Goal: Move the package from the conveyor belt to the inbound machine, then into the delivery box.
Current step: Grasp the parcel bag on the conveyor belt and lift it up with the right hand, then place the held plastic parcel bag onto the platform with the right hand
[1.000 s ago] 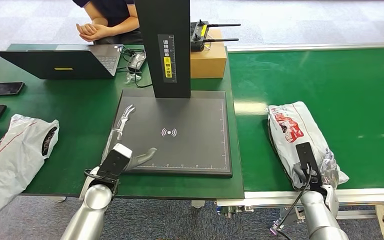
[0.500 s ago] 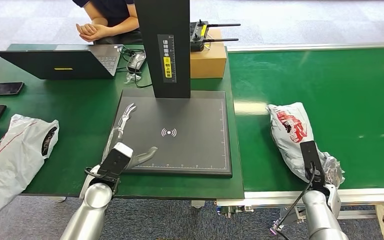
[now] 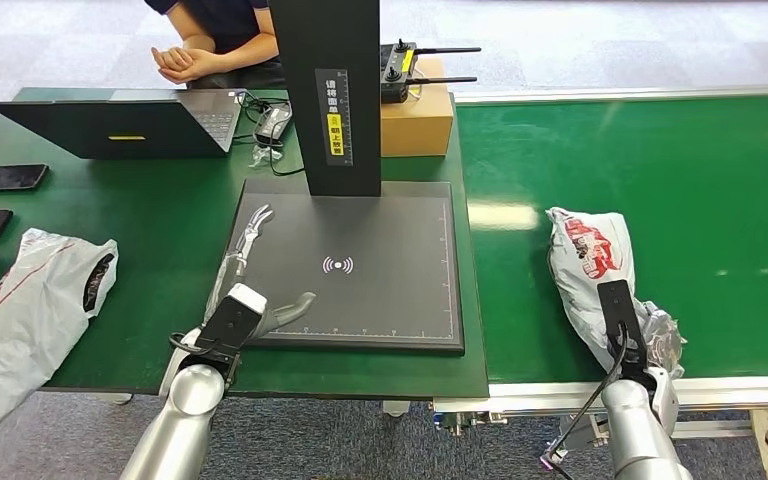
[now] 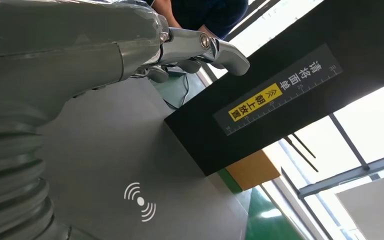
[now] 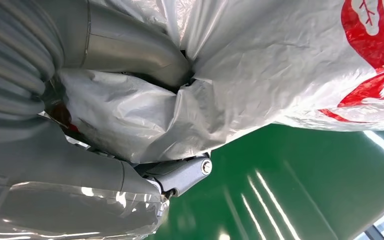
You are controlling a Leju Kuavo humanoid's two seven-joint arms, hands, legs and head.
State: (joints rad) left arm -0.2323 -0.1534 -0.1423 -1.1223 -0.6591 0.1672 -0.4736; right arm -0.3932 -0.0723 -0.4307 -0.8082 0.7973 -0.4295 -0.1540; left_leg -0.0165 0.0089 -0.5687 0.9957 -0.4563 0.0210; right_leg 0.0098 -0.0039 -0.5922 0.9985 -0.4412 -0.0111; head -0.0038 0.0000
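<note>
Head view: right hand had its fingers clamped on near end of package, which it was lifting off conveyor belt | left hand held nothing, fingers apart over near corner of inbound machine on desk | farther: laptop, seated person.

Parcel-sorting lab: conveyor belt, scanner station

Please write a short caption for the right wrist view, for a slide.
Right hand grips the crumpled end of the white-and-red package above the green conveyor belt.
</note>
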